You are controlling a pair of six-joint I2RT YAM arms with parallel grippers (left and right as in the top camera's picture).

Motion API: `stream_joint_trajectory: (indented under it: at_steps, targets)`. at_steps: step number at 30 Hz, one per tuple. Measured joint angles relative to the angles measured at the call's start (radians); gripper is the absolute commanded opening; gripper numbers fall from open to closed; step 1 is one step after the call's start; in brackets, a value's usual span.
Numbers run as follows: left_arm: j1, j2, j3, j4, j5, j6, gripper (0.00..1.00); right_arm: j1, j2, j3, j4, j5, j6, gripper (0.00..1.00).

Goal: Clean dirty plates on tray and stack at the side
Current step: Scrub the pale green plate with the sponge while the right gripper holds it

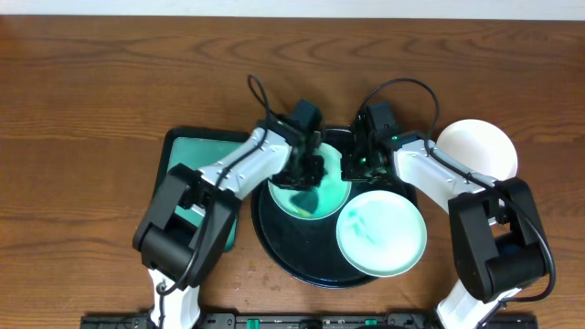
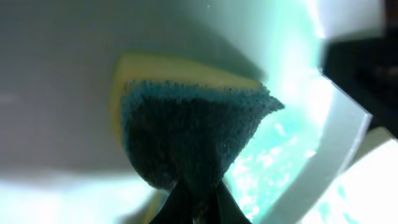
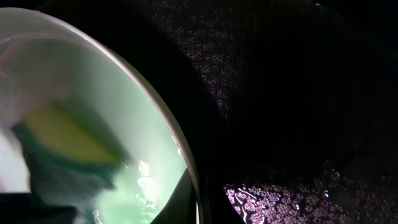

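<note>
**Mint plate being scrubbed on the black tray**

Left gripper is clamping a sponge tight between its fingertips. The blue-green scouring face is pointing outward, with the yellow backing behind it. It is pressing the sponge into the plate's bowl directly beneath the fingers. Wet teal film is showing on the glaze just right of the sponge.

Right gripper is sitting closed at the plate's rim, across from the left one. It is probably nipping or bracing that rim. Its own camera is showing the sponge in the plate's bowl, the rim's curve and the beaded, wet tray floor, not the fingers, so I am not confirming a grip.

Second mint plate is lying near the right gripper on the side toward the robot's base. It is overhanging the tray's rim and carrying teal smears. White plate is resting on the tabletop off the right gripper's outer side, clear of the tray. Teal tray is lying behind the left gripper, partly under that arm.

Handling, as judged:
- The plates are looking rigid, light, shallow and glazed.
- Being wet, they are likely slippery and apt to skate on the glossy tray under sponge pressure.
- They are likely to chip if dropped or clacked together in stacking.
- Best hold is a pinch across the raised rim at the edge nearest the gripper, one finger inside and one beneath.
- The flat centre is offering nothing to grip.
</note>
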Motion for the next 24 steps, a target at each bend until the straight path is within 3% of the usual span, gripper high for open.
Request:
stream_joint_trajectory:
  at_steps: [13, 24]
  targets:
    - [-0.003, 0.021, -0.044, 0.237, 0.152, -0.116, 0.07, -0.002, -0.002, 0.0, -0.014, 0.004, 0.0, 0.01]
    - [0.162, 0.025, -0.043, 0.197, 0.221, -0.177, 0.07, -0.002, -0.002, 0.001, -0.018, 0.007, 0.001, 0.01]
